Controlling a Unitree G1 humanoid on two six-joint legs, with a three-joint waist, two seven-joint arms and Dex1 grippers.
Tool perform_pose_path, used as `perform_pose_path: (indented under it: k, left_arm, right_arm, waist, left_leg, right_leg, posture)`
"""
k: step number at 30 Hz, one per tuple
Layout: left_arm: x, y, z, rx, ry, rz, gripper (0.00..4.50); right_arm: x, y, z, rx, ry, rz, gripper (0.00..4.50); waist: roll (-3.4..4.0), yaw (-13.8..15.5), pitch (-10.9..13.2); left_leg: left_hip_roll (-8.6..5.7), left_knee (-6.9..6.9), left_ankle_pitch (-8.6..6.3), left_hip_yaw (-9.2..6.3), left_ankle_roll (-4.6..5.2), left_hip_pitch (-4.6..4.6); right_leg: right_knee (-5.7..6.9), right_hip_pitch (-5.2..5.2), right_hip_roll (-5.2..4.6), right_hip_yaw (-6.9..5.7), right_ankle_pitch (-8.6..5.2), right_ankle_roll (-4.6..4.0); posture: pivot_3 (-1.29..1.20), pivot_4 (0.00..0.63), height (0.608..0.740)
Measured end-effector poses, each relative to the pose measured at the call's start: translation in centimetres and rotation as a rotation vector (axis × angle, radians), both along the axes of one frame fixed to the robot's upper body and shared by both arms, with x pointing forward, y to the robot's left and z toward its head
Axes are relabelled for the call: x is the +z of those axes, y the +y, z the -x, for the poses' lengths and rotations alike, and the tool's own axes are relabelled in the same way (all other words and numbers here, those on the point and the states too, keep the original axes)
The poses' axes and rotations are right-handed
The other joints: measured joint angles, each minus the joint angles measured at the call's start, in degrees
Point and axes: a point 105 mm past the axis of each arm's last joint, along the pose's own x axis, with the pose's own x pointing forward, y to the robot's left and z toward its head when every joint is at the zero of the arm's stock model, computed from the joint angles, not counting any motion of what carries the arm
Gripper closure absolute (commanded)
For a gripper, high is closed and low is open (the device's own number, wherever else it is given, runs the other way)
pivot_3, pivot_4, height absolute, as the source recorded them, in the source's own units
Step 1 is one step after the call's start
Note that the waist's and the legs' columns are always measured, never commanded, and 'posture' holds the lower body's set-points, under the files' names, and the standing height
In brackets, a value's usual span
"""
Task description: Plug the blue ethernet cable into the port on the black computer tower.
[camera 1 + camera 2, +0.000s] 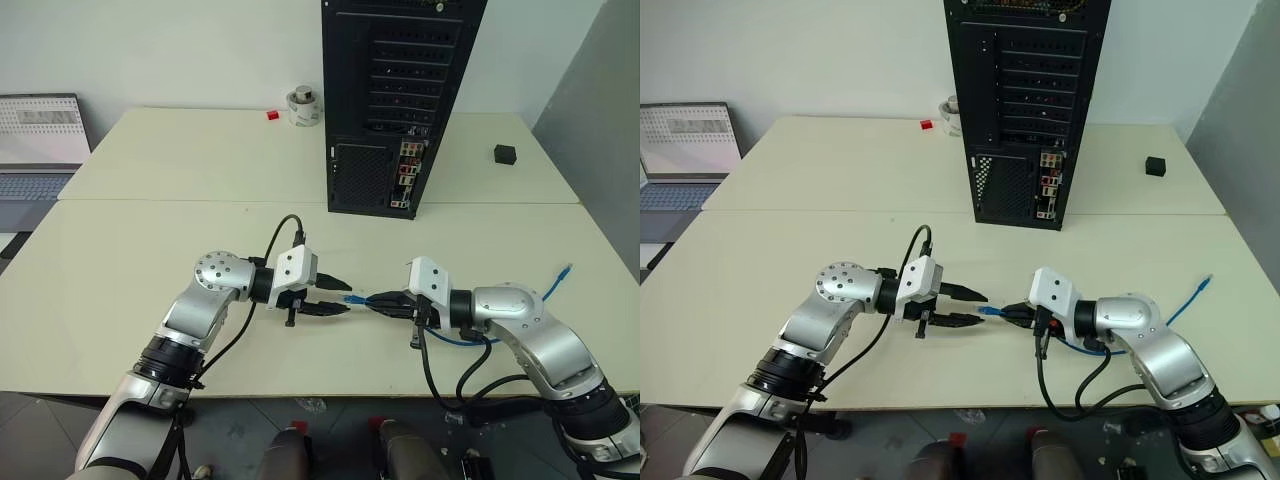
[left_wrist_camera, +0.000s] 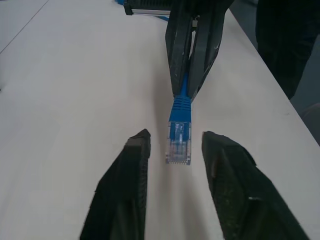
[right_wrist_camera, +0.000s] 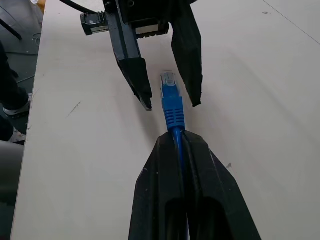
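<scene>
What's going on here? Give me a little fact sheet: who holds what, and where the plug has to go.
right gripper: shut on the cable, just behind its plug
plug: between the left gripper's fingers, not pinched
left gripper: open, facing the right gripper
tower: upright, farther back on the table
port: in the connector strip low on the tower, nothing plugged in yet

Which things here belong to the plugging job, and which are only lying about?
For the job:
- blue cable, held by the shut right gripper
- left gripper, fingers apart around the plug, not touching it
- tower
- port in its connector strip

Lying about:
- laptop
- small black cube
- small red block
- tape roll
</scene>
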Motion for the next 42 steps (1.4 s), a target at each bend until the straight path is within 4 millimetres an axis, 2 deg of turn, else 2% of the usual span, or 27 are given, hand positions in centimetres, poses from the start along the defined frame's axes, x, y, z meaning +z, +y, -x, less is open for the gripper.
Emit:
perform_pose_path:
  k: [3, 8, 9, 11, 14, 16, 19, 22, 23, 25, 28, 32, 35, 42]
  left_arm:
    - [0.0, -0.1, 0.0, -0.002, 0.002, 0.004, 4.2]
    - [-0.2, -0.3, -0.1, -0.002, 0.006, 0.009, 4.22]
    - [-0.2, -0.3, -0.1, -0.003, 0.003, 0.008, 4.22]
    - [-0.2, -0.3, -0.1, -0.008, -0.012, 0.008, 4.22]
    - [-0.3, -0.3, 0.1, -0.014, -0.024, 0.011, 4.22]
    - [-0.3, -0.4, 0.3, -0.029, -0.058, 0.018, 4.22]
    - [-0.2, -0.5, 0.6, -0.038, -0.124, 0.043, 4.22]
    - [-0.2, -0.7, 1.1, -0.052, -0.238, 0.057, 4.22]
    - [0.0, -0.8, 1.2, -0.057, -0.297, 0.062, 4.22]
    - [0.2, -1.1, 1.4, -0.074, -0.434, 0.068, 4.22]
    - [0.3, -1.2, 1.4, -0.092, -0.659, 0.091, 4.22]
    - [0.5, -0.7, 1.0, -0.087, -0.895, 0.1, 4.22]
    - [0.5, -0.4, 0.7, -0.08, -0.988, 0.098, 4.22]
    - [0.4, -0.3, 0.5, -0.069, -1.076, 0.116, 4.22]
  right_arm:
    - [0.0, -0.1, 0.0, -0.001, -0.001, 0.004, 4.5]
    - [-0.1, -0.2, 0.0, -0.004, -0.004, 0.014, 4.5]
    - [-0.1, -0.2, 0.0, -0.003, -0.005, 0.015, 4.0]
    - [-0.1, -0.1, 0.1, 0.013, -0.007, 0.021, 3.62]
    - [0.1, -0.1, 0.3, 0.047, -0.02, 0.038, 2.73]
    - [0.6, -0.2, 0.2, 0.061, -0.037, 0.05, 2.31]
    - [1.3, -1.1, 0.2, 0.054, -0.007, 0.037, 1.58]
    - [2.8, -2.1, 0.4, 0.016, 0.088, -0.049, 0.94]
    - [3.1, -2.4, 0.6, 0.005, 0.118, -0.076, 0.61]
    - [3.3, -2.5, 0.8, -0.022, 0.186, -0.143, 0.24]
    - [3.5, -2.0, 1.0, -0.058, 0.275, -0.245, 0.21]
    - [3.1, -1.3, 0.7, -0.119, 0.334, -0.296, 0.21]
    - [2.9, -0.6, 0.4, -0.149, 0.355, -0.328, 0.21]
    - [2.6, 0.6, 0.3, -0.167, 0.39, -0.379, 0.21]
  waist:
    - [0.0, 0.0, 0.0]
    - [0.0, 0.0, 0.0]
    - [0.0, 0.0, 0.0]
    - [0.0, 0.0, 0.0]
    - [0.0, 0.0, 0.0]
    - [0.0, 0.0, 0.0]
    - [0.0, 0.1, 0.0]
    - [0.0, 0.1, 0.0]
    - [0.0, 0.2, 0.0]
    - [0.0, 0.2, 0.0]
    - [0.0, 0.1, 0.0]
    - [0.0, 0.2, 0.0]
    - [0.0, 0.2, 0.0]
    - [0.0, 0.2, 0.0]
  left_leg:
    - [0.0, 0.0, 0.0, 0.0, 0.0, 0.0]
    - [0.0, 0.0, 0.0, 0.0, 0.0, 0.0]
    - [0.0, 0.0, 0.0, 0.0, 0.0, 0.0]
    - [0.0, 0.0, 0.0, 0.0, 0.0, 0.0]
    - [0.0, 0.0, 0.0, -0.01, 0.0, 0.0]
    - [0.01, 0.0, 0.0, -0.02, 0.0, 0.01]
    - [0.0, 0.0, 0.0, -0.05, 0.0, -0.01]
    - [0.0, 0.0, 0.0, -0.12, 0.0, -0.01]
    - [0.0, 0.0, 0.0, -0.14, 0.0, -0.01]
    - [0.0, 0.0, 0.0, -0.12, 0.0, 0.0]
    - [0.01, -0.02, 0.0, -0.08, 0.0, 0.03]
    - [-0.03, -0.01, 0.0, -0.09, 0.0, 0.0]
    - [-0.04, -0.01, 0.0, -0.09, 0.0, -0.01]
    - [-0.04, -0.01, 0.0, -0.12, 0.0, -0.02]
  right_leg:
    - [0.0, 0.0, 0.0, 0.0, 0.0, 0.0]
    - [0.0, 0.0, 0.0, 0.0, 0.0, 0.0]
    - [0.0, 0.0, 0.0, 0.0, 0.0, 0.0]
    - [0.0, 0.0, 0.0, 0.0, 0.0, 0.0]
    - [0.0, 0.0, 0.0, 0.01, 0.0, 0.0]
    - [0.0, 0.0, -0.01, 0.0, 0.0, 0.0]
    - [-0.01, 0.0, -0.05, 0.01, 0.0, 0.0]
    - [-0.01, 0.0, -0.08, 0.0, 0.01, -0.01]
    - [-0.01, 0.02, -0.09, -0.01, 0.01, -0.01]
    - [-0.01, 0.02, -0.09, 0.0, 0.01, -0.02]
    - [0.0, 0.02, -0.09, 0.05, 0.01, -0.02]
    - [0.0, 0.02, -0.1, 0.02, 0.02, -0.01]
    - [0.0, 0.01, -0.1, -0.01, 0.02, -0.01]
    - [0.01, 0.01, -0.11, -0.06, 0.02, 0.0]
  posture:
    - [0.0, 0.15, 0.74]
    - [0.0, 0.15, 0.74]
    - [0.0, 0.15, 0.74]
    - [0.0, 0.15, 0.74]
    - [0.0, 0.15, 0.74]
    - [0.0, 0.15, 0.74]
    - [0.0, 0.15, 0.74]
    - [0.0, 0.15, 0.74]
    - [0.0, 0.15, 0.74]
    - [0.0, 0.15, 0.74]
    - [0.0, 0.15, 0.74]
    - [0.0, 0.15, 0.74]
    - [0.0, 0.15, 0.74]
    - [0.0, 0.15, 0.74]
